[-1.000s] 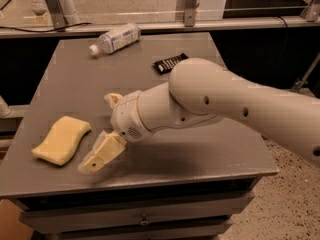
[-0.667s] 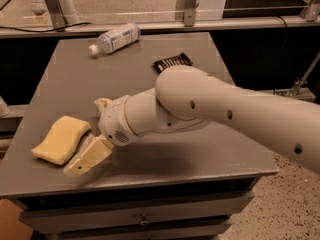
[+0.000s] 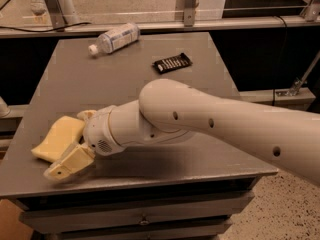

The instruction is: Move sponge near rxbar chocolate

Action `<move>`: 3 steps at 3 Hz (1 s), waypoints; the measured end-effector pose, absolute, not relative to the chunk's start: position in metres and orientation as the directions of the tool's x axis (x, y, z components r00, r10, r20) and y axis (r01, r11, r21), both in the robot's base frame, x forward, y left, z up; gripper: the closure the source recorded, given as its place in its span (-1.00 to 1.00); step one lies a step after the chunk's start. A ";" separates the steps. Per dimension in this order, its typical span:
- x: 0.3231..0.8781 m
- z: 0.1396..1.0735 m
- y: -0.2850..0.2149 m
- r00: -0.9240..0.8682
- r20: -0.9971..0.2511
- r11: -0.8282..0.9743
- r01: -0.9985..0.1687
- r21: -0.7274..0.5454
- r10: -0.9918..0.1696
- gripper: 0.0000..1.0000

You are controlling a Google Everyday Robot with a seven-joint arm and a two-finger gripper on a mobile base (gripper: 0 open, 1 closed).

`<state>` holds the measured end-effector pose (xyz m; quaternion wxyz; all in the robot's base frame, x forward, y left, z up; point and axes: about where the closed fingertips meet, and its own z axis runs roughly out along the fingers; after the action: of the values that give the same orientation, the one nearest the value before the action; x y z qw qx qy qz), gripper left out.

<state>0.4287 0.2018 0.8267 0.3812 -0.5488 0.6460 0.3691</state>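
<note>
The pale yellow sponge [image 3: 54,137] lies on the grey table [image 3: 125,89] near its front left corner. My gripper [image 3: 75,140] is right at the sponge's right side, low over the table. It is open: one cream finger [image 3: 67,164] lies in front of the sponge and the other finger's tip [image 3: 86,115] shows behind it. I cannot tell whether the fingers touch the sponge. The rxbar chocolate [image 3: 172,63], in a black wrapper with white stripes, lies flat at the table's far middle right, well apart from the sponge.
A clear plastic bottle with a white cap [image 3: 115,37] lies on its side at the table's far left. My white arm [image 3: 225,129] crosses the table's front right. Drawers sit under the table's front edge [image 3: 145,219]. A metal rail runs behind the table.
My gripper has moved left and toward the front, from beside the sponge to straddling its right end. The sponge, bar and bottle have not moved.
</note>
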 end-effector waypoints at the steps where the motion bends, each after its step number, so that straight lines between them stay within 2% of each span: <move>1: 0.423 0.825 0.209 -0.120 -0.904 0.138 -0.988 0.069 -0.410 -0.20; 3: 0.428 0.836 0.184 -0.126 -0.910 0.202 -0.978 0.047 -0.396 0.73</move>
<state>0.4280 0.1837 0.8356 0.4072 -0.5209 0.6597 0.3573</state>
